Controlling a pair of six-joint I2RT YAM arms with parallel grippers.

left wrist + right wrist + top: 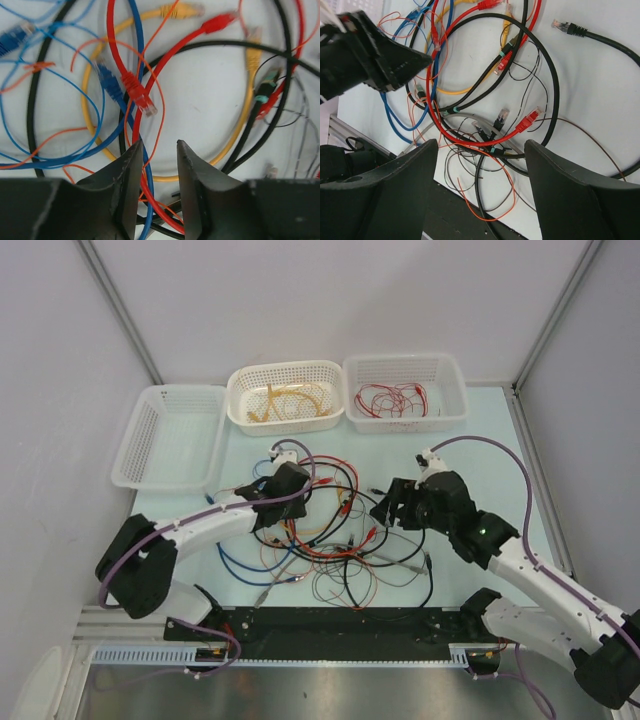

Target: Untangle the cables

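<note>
The cables (320, 530) lie in one tangle of red, blue, yellow, black, grey and thin orange loops on the white table between my arms. My left gripper (300, 502) is above the tangle's left part. In the left wrist view its fingers (159, 145) stand a narrow gap apart, with a red cable (170, 55), a blue cable (136, 35) and a thin orange wire running between them, close to the left finger. My right gripper (385, 508) hangs wide open over the right side; its view (481, 145) shows nothing between its fingers.
Three white baskets stand at the back: an empty one (135, 445) at the left, one (285, 368) holding yellow cables, one (400, 360) holding red wires. A black rail (340, 625) runs along the near edge, with thin wires hanging over it.
</note>
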